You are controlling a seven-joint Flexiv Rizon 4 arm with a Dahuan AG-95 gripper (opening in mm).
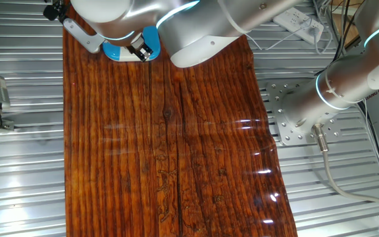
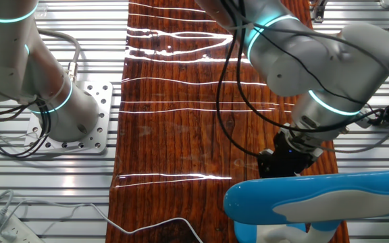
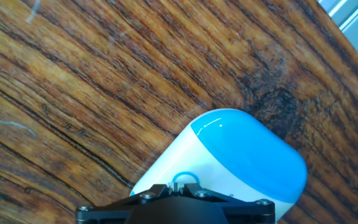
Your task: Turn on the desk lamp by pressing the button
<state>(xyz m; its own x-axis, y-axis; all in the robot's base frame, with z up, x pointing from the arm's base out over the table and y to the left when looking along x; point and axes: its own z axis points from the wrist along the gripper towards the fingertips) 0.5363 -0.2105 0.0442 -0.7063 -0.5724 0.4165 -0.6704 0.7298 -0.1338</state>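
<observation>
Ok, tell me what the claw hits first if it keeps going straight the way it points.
Most likely the desk lamp: the claw points down at its base, right by the button. How much gap remains is unclear.

Two fixed cameras look down from opposite ends of the wooden table (image 1: 170, 145) — both catch the desk lamp (image 1: 127, 49); the hand view hangs close above it.

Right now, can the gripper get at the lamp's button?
Probably yes. In the hand view the gripper sits right over the desk lamp base, with the button ring just ahead of it and nothing between them.
</observation>
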